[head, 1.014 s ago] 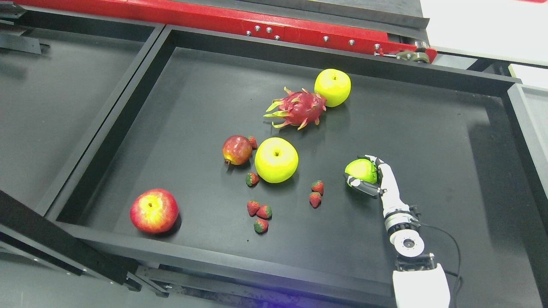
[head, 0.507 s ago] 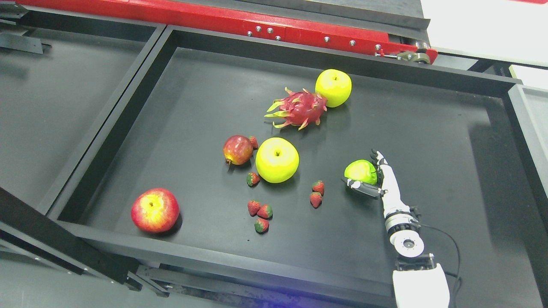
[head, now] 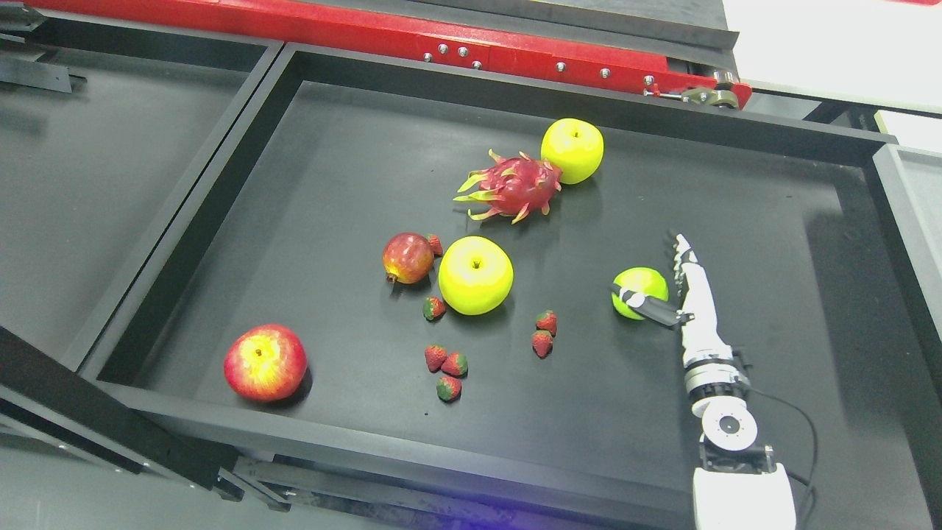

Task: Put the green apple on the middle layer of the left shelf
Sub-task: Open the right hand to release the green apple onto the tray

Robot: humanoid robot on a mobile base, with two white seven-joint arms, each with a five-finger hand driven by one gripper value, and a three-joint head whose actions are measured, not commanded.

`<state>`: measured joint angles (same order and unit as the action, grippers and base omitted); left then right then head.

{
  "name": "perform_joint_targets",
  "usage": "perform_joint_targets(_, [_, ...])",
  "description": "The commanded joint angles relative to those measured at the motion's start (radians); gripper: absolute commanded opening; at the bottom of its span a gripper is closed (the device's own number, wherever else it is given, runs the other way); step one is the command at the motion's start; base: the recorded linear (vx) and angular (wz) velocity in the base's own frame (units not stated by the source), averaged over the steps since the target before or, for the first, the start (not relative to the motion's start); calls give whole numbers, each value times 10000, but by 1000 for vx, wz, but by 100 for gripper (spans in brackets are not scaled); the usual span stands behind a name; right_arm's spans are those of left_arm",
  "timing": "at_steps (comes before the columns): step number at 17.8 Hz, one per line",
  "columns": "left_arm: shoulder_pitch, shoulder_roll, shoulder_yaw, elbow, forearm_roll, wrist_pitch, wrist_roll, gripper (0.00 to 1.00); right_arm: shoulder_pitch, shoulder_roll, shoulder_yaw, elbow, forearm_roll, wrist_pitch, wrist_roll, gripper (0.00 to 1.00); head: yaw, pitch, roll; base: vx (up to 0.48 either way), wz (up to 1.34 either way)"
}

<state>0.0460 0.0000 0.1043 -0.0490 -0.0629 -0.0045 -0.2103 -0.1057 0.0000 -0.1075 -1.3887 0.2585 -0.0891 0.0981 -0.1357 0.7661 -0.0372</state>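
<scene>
A small green apple (head: 639,285) lies on the floor of the black tray (head: 353,140), right of the middle. My right hand (head: 652,269) stands just to its right, open. Its fingers (head: 688,259) point straight toward the far rim beside the apple. The thumb (head: 647,305) reaches across the apple's near side and hides part of its middle. Whether the thumb touches the fruit I cannot tell. The white forearm (head: 739,486) enters from the bottom right. No left arm shows.
Two larger yellow-green apples (head: 475,274) (head: 572,149), a dragon fruit (head: 513,187), a dark red apple (head: 407,258), a red-yellow apple (head: 265,362) and several strawberries (head: 544,333) lie left of the hand. A second tray (head: 88,147) adjoins on the left, and a red rail (head: 353,29) runs behind.
My right hand has uncurled from around the green apple, its fingers now straight. Hand and forearm shifted right. The apple sits slightly further right than before.
</scene>
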Motion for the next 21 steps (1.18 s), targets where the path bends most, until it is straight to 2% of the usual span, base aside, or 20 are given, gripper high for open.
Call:
perform_joint_targets(1, [0,175,0,-1,0,-1,2,100,381,-174,-1088,-1744,-864,-673,-76,100,0,0,0,0,0])
perform_joint_targets(7, [0,175,0,-1,0,-1,2,100,1163,-174,-1073,-2541,-2199,-888,-76,100,0,-1,0,0,0])
perform_joint_targets(12, [0,175,0,-1,0,-1,2,100,2389,-174,-997,-2665,-4208,-935,-45,100,0,-1,0,0,0])
perform_joint_targets(15, [0,175,0,-1,0,-1,2,100,2606,-174,-385,-2634,-4287,-889,1,100,0,-1,0,0,0])
perform_joint_targets(18, [0,175,0,-1,0,-1,2,100,2591,-174,902,-2527,-3952,-751,16,100,0,-1,0,0,0])
perform_joint_targets(21, [0,175,0,-1,0,-1,2,100,2545,-174,1167,-2435,-3398,-521,-243,100,0,-1,0,0,0])
